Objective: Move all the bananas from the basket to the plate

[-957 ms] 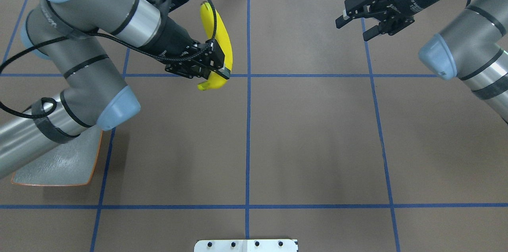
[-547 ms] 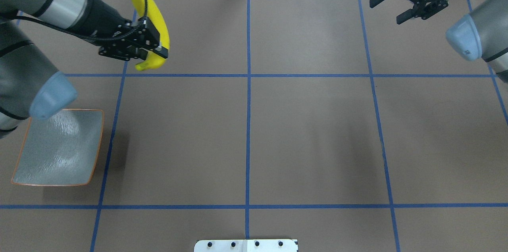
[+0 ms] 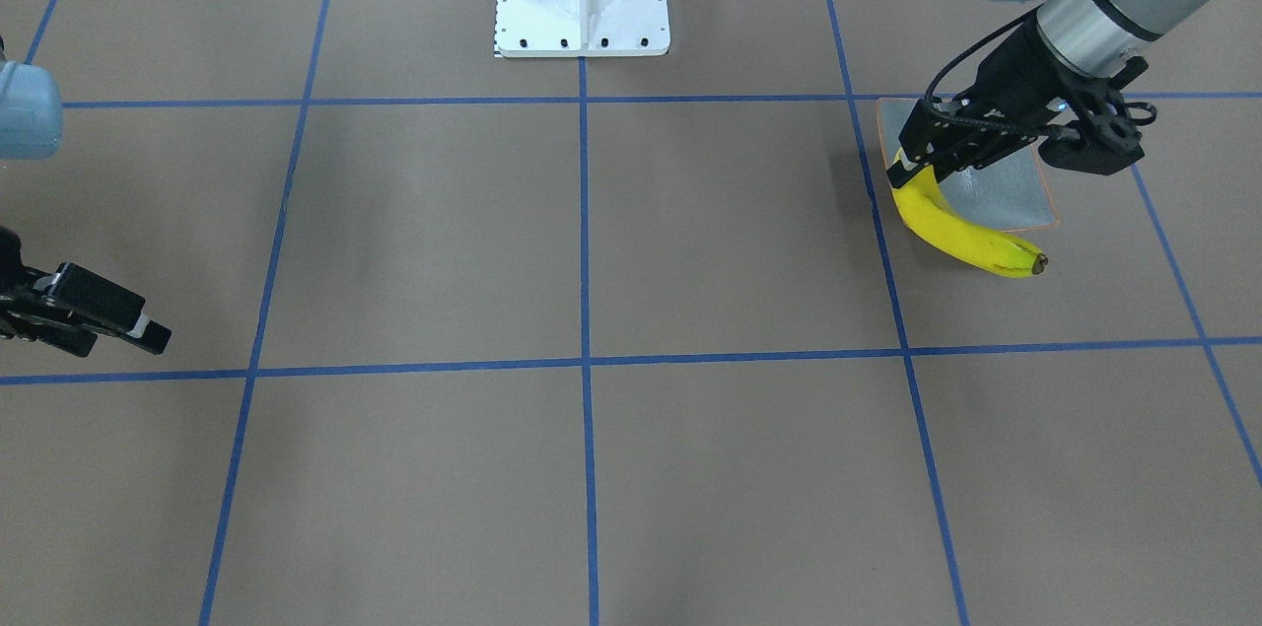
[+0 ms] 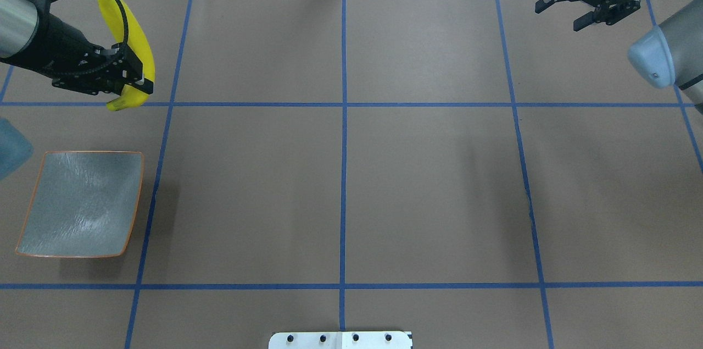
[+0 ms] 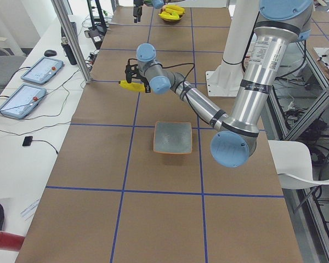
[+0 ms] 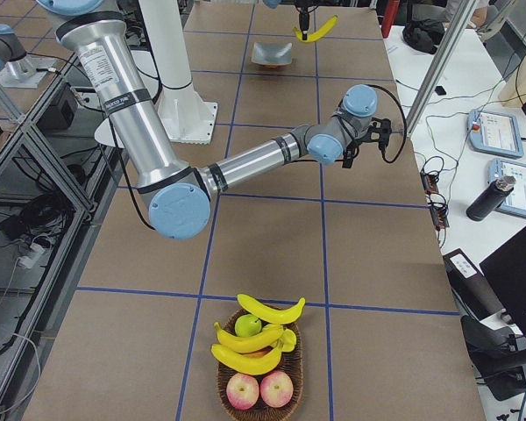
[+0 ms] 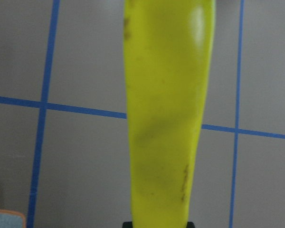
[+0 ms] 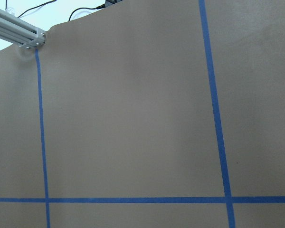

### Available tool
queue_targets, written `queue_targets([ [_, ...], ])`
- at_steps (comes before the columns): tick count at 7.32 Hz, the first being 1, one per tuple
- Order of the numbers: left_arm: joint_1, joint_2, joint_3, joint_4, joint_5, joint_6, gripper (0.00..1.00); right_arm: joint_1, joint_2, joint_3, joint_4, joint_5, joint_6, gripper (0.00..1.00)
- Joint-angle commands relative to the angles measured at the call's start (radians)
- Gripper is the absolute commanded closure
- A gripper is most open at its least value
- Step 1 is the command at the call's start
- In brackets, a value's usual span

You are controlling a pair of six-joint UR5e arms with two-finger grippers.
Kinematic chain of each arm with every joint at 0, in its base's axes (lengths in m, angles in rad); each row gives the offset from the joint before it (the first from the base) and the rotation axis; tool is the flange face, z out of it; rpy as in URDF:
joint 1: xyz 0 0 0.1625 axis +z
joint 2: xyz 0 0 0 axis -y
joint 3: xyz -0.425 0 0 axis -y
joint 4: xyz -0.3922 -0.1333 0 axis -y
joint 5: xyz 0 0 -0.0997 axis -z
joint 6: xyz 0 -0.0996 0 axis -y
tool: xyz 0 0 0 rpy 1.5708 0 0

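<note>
- While pinched by the left pincer (image 4: 138, 81), one banana (image 4: 141, 49) hangs above the bench (image 4: 428, 184), apart from the plate (image 4: 82, 206).
- Plate: flat on bench, near left arm.
- Three bananas (image 6: 261, 335): in basket (image 6: 220, 379) with apples (image 6: 260, 389).
- Right pincer (image 4: 560, 15): spread, aloft.

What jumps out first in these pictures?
A bright yellow curved banana, pinched in the robot's left hand, hangs in the air over the table's far left part. Close by lies a bare square grey-green plate with an orange rim, and a round woven basket of fruit sits at the table's right end.
</note>
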Motion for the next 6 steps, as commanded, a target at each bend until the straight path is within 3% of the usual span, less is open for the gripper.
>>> queue_targets([
  [1, 0.089, 0.017, -0.215, 0.462, 0.194, 0.205, 1.0, -0.015, -0.002, -0.001, -0.016, -0.056, -0.018, 0.0],
  [2, 0.131, 0.02, -0.239, 0.556, 0.25, 0.237, 1.0, -0.022, -0.015, -0.001, -0.016, -0.073, -0.021, 0.0],
  [6, 0.204, 0.164, -0.226, 0.579, 0.24, 0.243, 1.0, -0.027, -0.051, -0.002, -0.031, -0.126, -0.134, 0.0],
])
